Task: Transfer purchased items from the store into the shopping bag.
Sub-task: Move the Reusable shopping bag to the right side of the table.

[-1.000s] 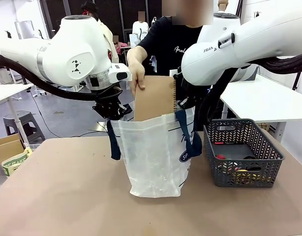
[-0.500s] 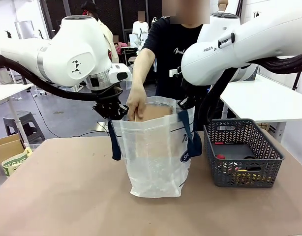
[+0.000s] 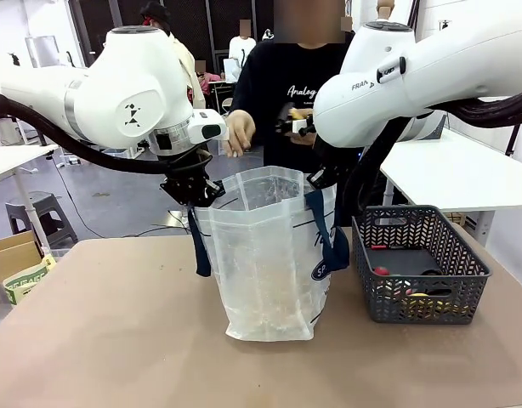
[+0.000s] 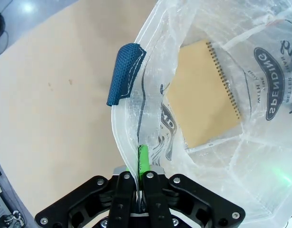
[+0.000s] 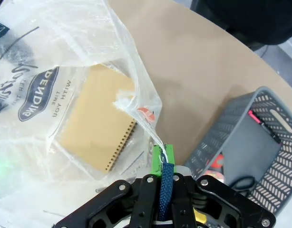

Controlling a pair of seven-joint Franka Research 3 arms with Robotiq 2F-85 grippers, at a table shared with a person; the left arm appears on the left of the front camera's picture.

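two grippers hold the shopping bag [image 3: 269, 272] open on the table [image 3: 99, 331], the left gripper [image 4: 141, 154] pinched together on its plastic rim, the right gripper [image 5: 162, 154] clamped on a navy strap [image 5: 165, 183], a brown spiral pad [image 4: 203, 99] lying at the bag's bottom, the grey basket [image 3: 422, 308] just beside it.

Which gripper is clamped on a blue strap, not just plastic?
The right gripper: a navy strap runs between its pads. The left gripper pinches only the bag's clear rim, its strap hanging loose.
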